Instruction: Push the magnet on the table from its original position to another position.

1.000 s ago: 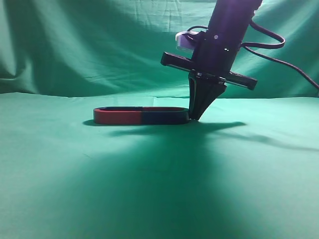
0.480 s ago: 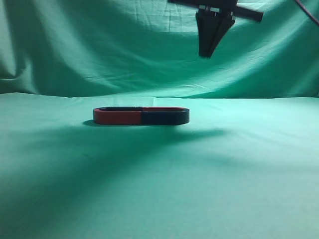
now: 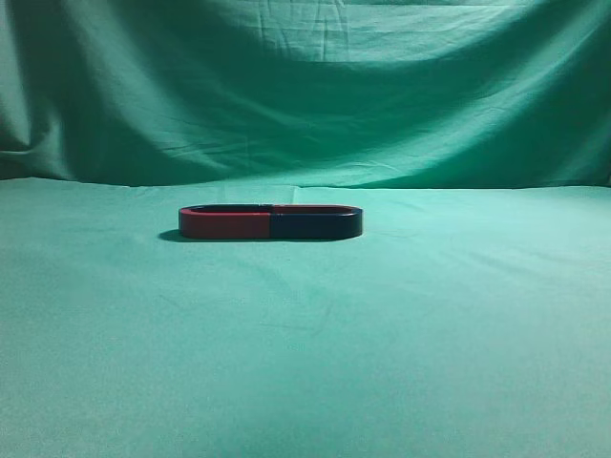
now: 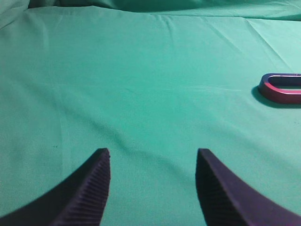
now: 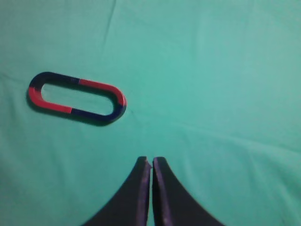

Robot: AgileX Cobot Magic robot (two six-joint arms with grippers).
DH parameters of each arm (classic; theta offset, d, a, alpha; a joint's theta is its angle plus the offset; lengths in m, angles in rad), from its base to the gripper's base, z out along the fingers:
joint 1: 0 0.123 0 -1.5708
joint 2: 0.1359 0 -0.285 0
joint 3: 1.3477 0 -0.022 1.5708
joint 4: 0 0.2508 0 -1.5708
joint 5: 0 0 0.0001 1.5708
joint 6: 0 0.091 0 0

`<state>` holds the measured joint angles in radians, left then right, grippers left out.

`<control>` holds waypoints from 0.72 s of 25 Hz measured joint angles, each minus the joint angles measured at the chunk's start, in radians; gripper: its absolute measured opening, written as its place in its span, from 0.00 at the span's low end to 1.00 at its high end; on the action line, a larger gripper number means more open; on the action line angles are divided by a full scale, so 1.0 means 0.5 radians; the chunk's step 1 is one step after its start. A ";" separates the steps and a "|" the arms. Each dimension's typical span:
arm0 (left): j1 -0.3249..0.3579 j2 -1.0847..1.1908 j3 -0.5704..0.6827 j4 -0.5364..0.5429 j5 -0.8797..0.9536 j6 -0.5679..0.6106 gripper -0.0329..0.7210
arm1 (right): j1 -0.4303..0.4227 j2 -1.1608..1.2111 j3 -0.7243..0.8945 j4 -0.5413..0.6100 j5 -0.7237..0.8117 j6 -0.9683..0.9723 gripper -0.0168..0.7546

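- Lies flat on the table (image 3: pixel 305 363), left of centre in the exterior view: the magnet (image 3: pixel 315 225), dark side toward the camera, butted end to end against the red magnet (image 3: pixel 224 225) so that the two close into one oval.
- Sits in the same spot as a second ago and half a second ago; no shift since the push tool left its right end.
- Gone from the exterior view: the right gripper (image 5: pixel 151 161), at the magnet's right end a second ago, lifted high half a second ago, now well above and apart, fingers pressed together with nothing between them.
- Seen from that wrist, the magnet (image 5: pixel 94 114) up and to the left of the tips.
- Parked low and part open, empty: the left gripper (image 4: pixel 151 153), well away from the red magnet (image 4: pixel 282 92).
- Judged as push finished, arm retracting; little left to do.
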<state>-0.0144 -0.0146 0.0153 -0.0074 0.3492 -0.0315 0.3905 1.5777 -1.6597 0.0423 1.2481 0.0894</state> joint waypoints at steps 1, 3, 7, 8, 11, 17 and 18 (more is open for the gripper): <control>0.000 0.000 0.000 0.000 0.000 0.000 0.54 | 0.000 -0.108 0.097 -0.003 0.001 0.015 0.02; 0.000 0.000 0.000 0.000 0.000 0.000 0.54 | 0.000 -0.316 0.274 -0.006 0.005 0.030 0.02; 0.000 0.000 0.000 0.000 0.000 0.000 0.54 | 0.000 -0.704 0.618 -0.011 0.010 0.077 0.02; 0.000 0.000 0.000 0.000 0.000 0.000 0.54 | 0.000 -0.792 0.702 -0.011 0.010 0.083 0.02; 0.000 0.000 0.000 0.000 0.000 0.000 0.54 | 0.000 -1.107 0.937 -0.011 0.004 0.095 0.02; 0.000 0.000 0.000 0.000 0.000 0.000 0.54 | 0.000 -1.775 1.410 -0.020 -0.313 0.080 0.02; 0.000 0.000 0.000 0.000 0.000 0.000 0.54 | 0.000 -1.858 1.489 -0.023 -0.367 0.075 0.02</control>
<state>-0.0144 -0.0146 0.0153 -0.0074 0.3492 -0.0315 0.3905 0.6484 -0.9152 0.0305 1.0648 0.1270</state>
